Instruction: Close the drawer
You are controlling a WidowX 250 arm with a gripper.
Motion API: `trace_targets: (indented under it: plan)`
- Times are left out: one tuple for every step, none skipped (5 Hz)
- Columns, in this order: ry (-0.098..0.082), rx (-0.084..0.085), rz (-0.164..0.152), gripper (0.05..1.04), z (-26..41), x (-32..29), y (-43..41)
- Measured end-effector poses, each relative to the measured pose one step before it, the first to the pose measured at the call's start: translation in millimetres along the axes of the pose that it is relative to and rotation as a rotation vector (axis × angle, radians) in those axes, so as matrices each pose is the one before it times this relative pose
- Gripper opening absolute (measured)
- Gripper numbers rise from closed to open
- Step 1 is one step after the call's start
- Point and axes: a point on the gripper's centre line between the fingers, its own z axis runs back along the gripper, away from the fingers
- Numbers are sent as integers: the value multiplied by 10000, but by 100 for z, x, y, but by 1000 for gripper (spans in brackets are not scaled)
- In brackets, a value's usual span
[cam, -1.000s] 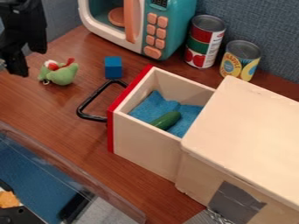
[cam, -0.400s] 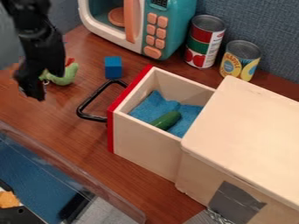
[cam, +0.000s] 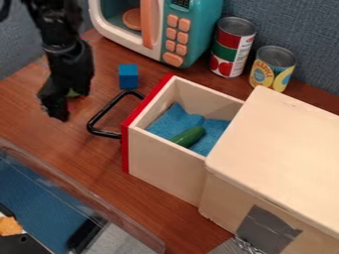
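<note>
The gripper hangs at the upper left of the view, to the left of the drawer's black handle and apart from it. The wooden drawer stands pulled out from its box, with its red front facing left. Inside the drawer lie a blue cloth and a green cucumber-like thing.
A green plush toy is mostly hidden behind the gripper. A blue cube sits behind the handle. Farther back stand a teal toy microwave and two cans. A clear-walled bin occupies the lower left.
From the upper left corner, the gripper has come right and down toward the handle, and it now covers most of the plush toy. The drawer has not moved.
</note>
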Motion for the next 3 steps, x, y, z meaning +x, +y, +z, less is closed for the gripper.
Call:
trace_targets:
  plan:
    - [-159, -20, 16, 1000, 268, 1433, 566]
    - [-51, -72, -94, 1000, -295, 1593, 184]
    - [85, -95, 16, 1000, -1022, 1224, 59]
